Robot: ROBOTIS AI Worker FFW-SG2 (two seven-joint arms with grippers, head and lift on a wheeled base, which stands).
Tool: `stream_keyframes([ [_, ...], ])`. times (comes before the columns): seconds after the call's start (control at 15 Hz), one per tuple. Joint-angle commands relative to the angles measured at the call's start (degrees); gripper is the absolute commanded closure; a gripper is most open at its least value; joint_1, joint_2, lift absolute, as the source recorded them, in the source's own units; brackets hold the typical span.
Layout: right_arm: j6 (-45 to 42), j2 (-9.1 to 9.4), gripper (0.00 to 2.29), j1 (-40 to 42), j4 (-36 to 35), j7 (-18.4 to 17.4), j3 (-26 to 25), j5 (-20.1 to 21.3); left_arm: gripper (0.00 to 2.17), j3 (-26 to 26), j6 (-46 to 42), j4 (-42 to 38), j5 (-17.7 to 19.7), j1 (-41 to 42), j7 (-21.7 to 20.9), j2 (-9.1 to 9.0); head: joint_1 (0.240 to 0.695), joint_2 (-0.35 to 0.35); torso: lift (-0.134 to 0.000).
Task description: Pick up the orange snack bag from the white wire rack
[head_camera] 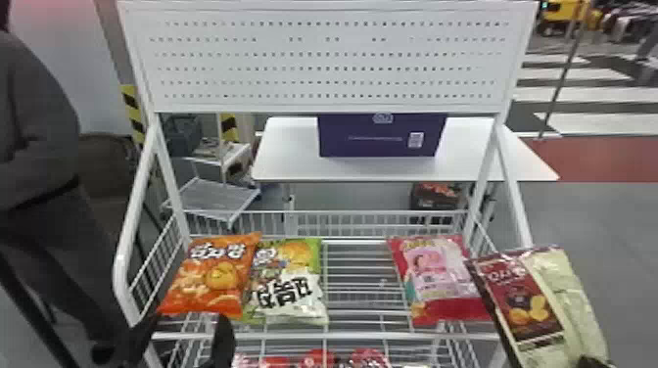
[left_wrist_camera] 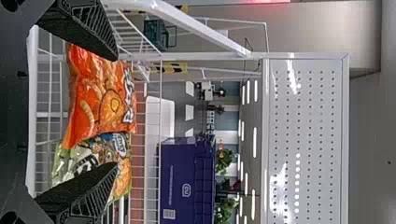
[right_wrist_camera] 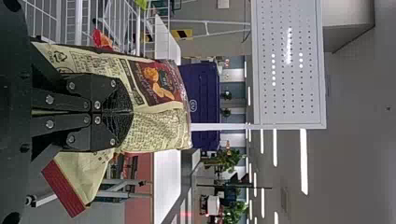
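The orange snack bag [head_camera: 213, 276] lies at the left end of the white wire rack [head_camera: 360, 313], against a green and white bag [head_camera: 289, 288]. At the rack's near edge my left gripper [head_camera: 182, 340] stands open, just short of the orange bag. In the left wrist view the orange bag [left_wrist_camera: 98, 95] shows beyond the open left gripper [left_wrist_camera: 116, 112], with nothing held. Off the rack's right side, my right gripper [head_camera: 591, 362] holds a cream and dark red bag [head_camera: 538, 298]. The right wrist view shows the right gripper [right_wrist_camera: 131, 112] shut on that bag [right_wrist_camera: 159, 126].
A pink and red bag [head_camera: 435, 279] lies at the rack's right end. Red packages [head_camera: 318, 359] sit on the level below. White posts and a perforated panel [head_camera: 323, 58] rise over the rack. Behind stands a white table [head_camera: 289, 161] with a purple box [head_camera: 382, 139].
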Motion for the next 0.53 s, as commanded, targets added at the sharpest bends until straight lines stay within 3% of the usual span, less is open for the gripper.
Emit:
stream_keyframes([
  [0.0,0.01,0.00,2.26,0.35,-0.17,0.00,0.00,0.09,0.09,-1.44,4.34,5.11,1.52,-8.16,-0.17,-0.32,0.499,0.000,0.000],
  [0.2,-0.16,0.18,2.26,0.52,-0.25,0.00,0.18,0.26,0.09,-1.97,11.37,13.90,4.25,-19.06,-1.66,-1.29,0.499,0.000,0.000],
  [0.47,-0.16,0.27,2.26,0.52,0.01,0.00,0.18,0.35,0.09,-3.02,14.89,23.66,4.51,-27.67,-2.89,-1.20,0.499,0.000,0.000],
])
